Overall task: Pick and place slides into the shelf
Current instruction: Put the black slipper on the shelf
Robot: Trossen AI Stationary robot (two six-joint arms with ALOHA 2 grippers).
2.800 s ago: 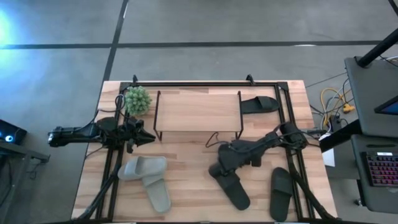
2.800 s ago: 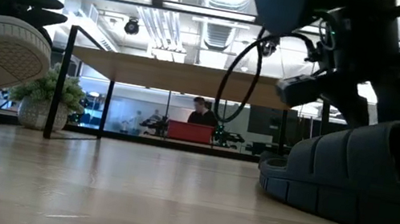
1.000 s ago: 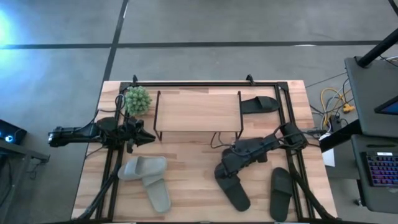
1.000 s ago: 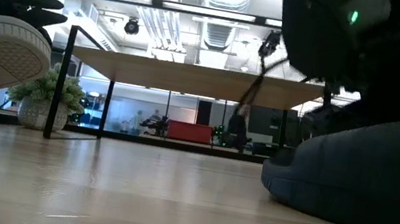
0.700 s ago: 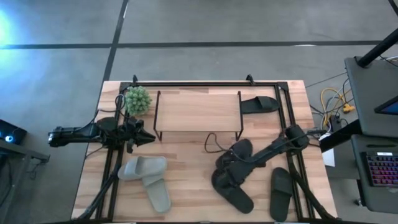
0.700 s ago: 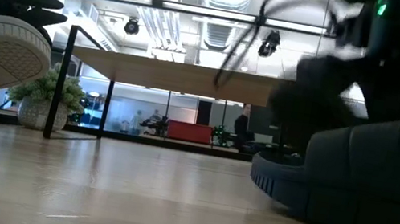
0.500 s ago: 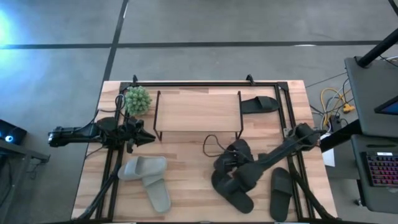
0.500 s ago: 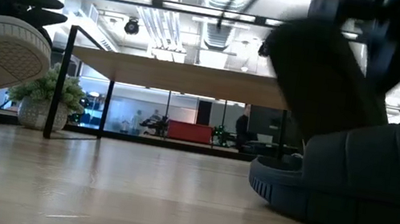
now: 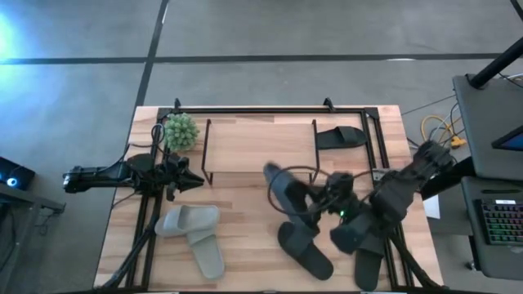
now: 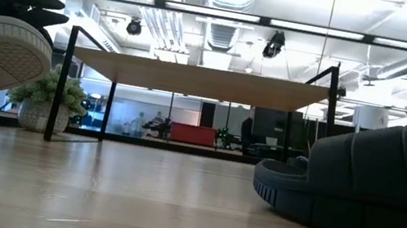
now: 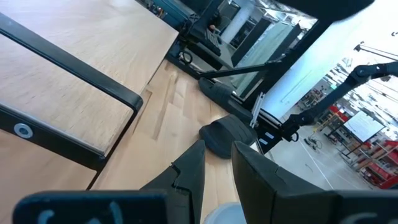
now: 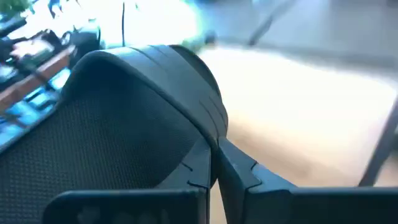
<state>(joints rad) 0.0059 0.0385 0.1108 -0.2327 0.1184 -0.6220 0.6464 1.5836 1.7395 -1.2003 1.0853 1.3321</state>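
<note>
so far nothing's actually on the shelf [image 9: 260,145]: its top is bare wood in the high view, so basically the whole job is still ahead of you. you've got one black slide [image 9: 288,193] up off the table in your right gripper [image 9: 320,204], hanging just in front of the shelf's right end. in the right wrist view the fingers [image 12: 245,171] sit pinched together on the edge of the strap, only a sliver between them, so that's a firm clamp on the slide.

the rest are all still down: a second black slide [image 9: 304,251] on the table right under the lifted one, a third black one [image 9: 369,263] near the right front corner, a fourth [image 9: 341,136] beside the shelf's right end, and the two pale slides [image 9: 194,233] overlapping at front left.

your left gripper [image 9: 194,180] just waits by the shelf's left end near the little plant [image 9: 181,130], fingers [image 11: 189,171] a small gap apart, holding nothing.
</note>
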